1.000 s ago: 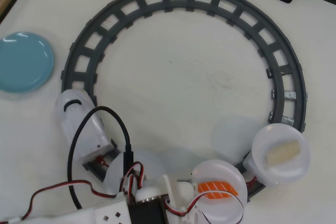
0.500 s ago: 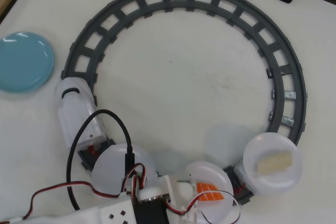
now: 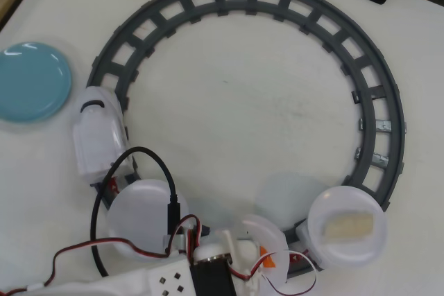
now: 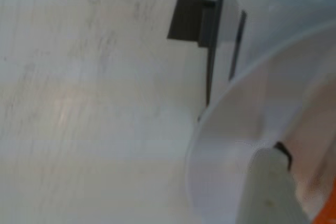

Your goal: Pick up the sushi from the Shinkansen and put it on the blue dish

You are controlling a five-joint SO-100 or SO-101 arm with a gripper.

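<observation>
At the bottom edge of the overhead view, my claw hangs over the train's middle plate; whether it is open I cannot tell. The sushi shows only an orange sliver under my arm. A blind pinch could tip the plate. The blue dish lies far left.

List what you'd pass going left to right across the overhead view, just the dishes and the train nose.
Blue dish → Shinkansen nose → empty white plate → plate with the orange sushi, half under the arm → plate with the beige sushi piece.
</observation>
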